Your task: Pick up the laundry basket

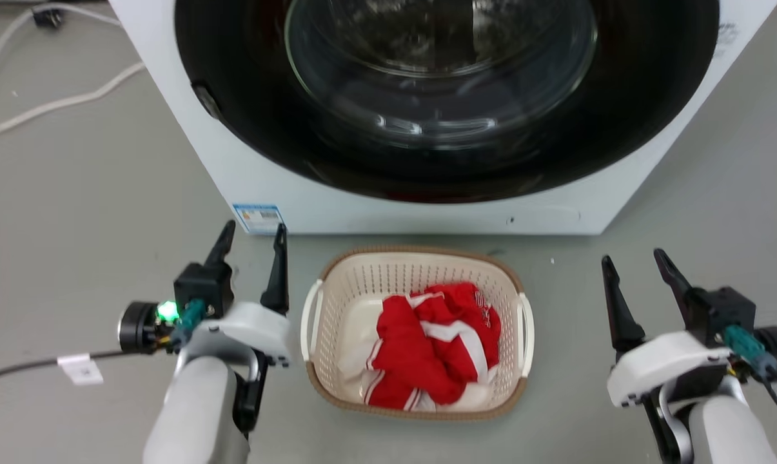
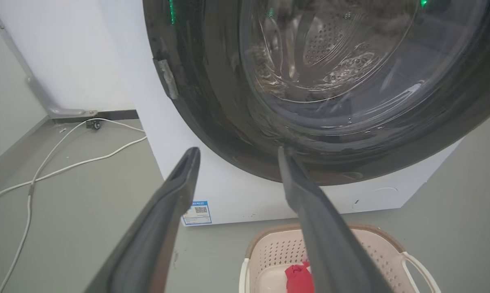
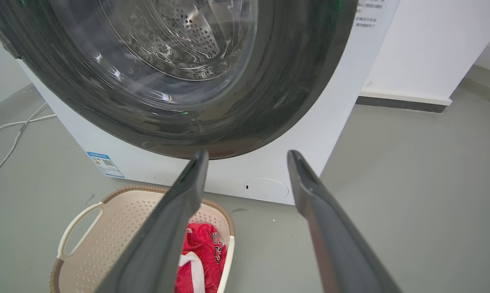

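Laundry basket [image 1: 388, 274] is sitting on the smooth grey floor [image 1: 104, 225], just in front of the white washing machine [image 1: 285, 193], between both hands and touching neither. It's cream perforated plastic, rounded-rectangular, with a brown woven-look rim and white loop handles [image 1: 309, 316] on both sides. A crumpled red garment [image 1: 427, 348] with white stripes is lying inside. Left hand [image 1: 254, 227] is hovering near the left handle, its long dark tapered fingers spread, gripping nothing. Right hand [image 1: 632, 256] is hovering further off, also spread and empty. White cables [image 1: 59, 103] are trailing across the floor.
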{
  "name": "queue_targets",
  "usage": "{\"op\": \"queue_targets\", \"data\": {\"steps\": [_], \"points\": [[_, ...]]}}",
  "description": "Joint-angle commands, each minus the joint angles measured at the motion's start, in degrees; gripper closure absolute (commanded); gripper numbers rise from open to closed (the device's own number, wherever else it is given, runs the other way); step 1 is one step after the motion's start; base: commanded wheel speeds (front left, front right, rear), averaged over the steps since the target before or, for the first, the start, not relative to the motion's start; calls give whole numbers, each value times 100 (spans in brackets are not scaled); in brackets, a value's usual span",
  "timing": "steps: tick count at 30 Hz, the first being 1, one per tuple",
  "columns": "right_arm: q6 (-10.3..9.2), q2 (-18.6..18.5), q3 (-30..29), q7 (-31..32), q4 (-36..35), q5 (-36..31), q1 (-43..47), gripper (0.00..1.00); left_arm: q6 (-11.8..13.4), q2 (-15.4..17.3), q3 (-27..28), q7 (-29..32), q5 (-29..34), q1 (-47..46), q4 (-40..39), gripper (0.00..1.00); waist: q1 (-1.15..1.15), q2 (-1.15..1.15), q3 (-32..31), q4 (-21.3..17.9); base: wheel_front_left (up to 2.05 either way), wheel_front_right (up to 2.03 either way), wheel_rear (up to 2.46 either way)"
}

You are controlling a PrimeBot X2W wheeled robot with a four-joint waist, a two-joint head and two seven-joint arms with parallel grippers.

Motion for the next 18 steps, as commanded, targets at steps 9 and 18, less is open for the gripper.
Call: {"op": "queue_targets", "data": {"steps": [9, 18], "points": [[-4, 15, 228, 20, 863, 147, -1000, 0, -161, 231, 58, -11, -110, -1048, 1061, 0, 0, 0, 1128, -173, 0, 0, 0], [-4, 15, 531, 314, 2112, 474, -2065, 0, -365, 405, -38, 208, -192, -2018, 2235, 0, 0, 0, 1947, -303, 0, 0, 0]]}}
